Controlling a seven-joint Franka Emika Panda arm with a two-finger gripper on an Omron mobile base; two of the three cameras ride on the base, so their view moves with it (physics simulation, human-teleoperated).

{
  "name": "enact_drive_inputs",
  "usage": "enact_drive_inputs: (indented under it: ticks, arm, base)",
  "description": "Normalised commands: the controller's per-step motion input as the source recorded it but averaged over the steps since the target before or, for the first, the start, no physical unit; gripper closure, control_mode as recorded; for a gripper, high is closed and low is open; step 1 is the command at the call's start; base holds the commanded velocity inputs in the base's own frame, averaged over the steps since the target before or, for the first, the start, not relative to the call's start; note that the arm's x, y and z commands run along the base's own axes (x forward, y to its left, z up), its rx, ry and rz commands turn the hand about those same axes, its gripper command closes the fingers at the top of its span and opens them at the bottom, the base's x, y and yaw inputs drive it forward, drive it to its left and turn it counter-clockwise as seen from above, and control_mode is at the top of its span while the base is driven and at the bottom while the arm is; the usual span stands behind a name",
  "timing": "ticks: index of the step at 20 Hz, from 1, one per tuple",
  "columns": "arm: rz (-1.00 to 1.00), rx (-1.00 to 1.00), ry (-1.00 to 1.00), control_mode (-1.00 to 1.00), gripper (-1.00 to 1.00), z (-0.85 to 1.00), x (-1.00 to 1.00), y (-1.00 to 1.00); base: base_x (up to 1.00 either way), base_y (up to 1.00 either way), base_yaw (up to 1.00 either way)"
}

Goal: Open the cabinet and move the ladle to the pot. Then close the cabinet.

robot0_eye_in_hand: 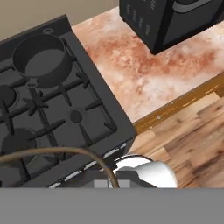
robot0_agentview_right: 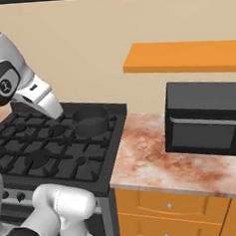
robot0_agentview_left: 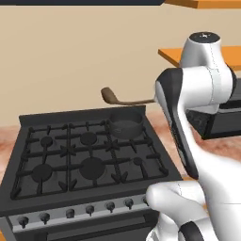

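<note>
The dark brown ladle (robot0_agentview_left: 111,96) hangs in the air over the back of the stove, bowl to the left. Its thin handle runs right and passes behind my white forearm. In the hand view the ladle handle (robot0_eye_in_hand: 52,151) curves across the bottom into my gripper (robot0_eye_in_hand: 112,183), which is shut on it. The small dark pot (robot0_agentview_left: 126,123) sits empty on the back right burner, just below and right of the ladle's bowl. It also shows as the pot (robot0_agentview_right: 90,121) and the pot (robot0_eye_in_hand: 41,59). An open orange shelf juts out above the microwave; the wall cabinet's door is out of view.
The black stove (robot0_agentview_left: 89,155) has several burners and a row of knobs along its front. A black microwave (robot0_agentview_right: 207,116) stands on the marbled counter (robot0_agentview_right: 158,162) to the right. Orange drawers (robot0_agentview_right: 166,206) lie below, and wooden floor (robot0_eye_in_hand: 192,140) lies in front.
</note>
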Motion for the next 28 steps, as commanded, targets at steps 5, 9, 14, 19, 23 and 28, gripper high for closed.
enact_drive_inputs:
  ticks: [5,9,14,19,23,28]
  arm:
    - [-0.19,-0.13,0.14,-1.00,1.00,0.09,0.81,-0.25]
    - [-0.11,-0.17,0.22,-1.00,1.00,0.10,0.44,-0.45]
    - [-0.11,-0.14,0.17,-1.00,1.00,-0.13,0.36,-0.46]
    - [-0.12,-0.02,0.03,-1.00,1.00,-0.74,0.29,-0.20]
    - [-0.14,0.00,0.00,-1.00,1.00,-0.53,0.39,-0.09]
    - [-0.15,-0.01,0.01,-1.00,1.00,-0.14,0.40,-0.15]
  base:
    - [0.00,0.00,0.00]
    - [0.00,0.00,0.00]
    - [0.00,0.00,0.00]
    - [0.00,0.00,0.00]
    - [0.00,0.00,0.00]
    - [0.00,0.00,0.00]
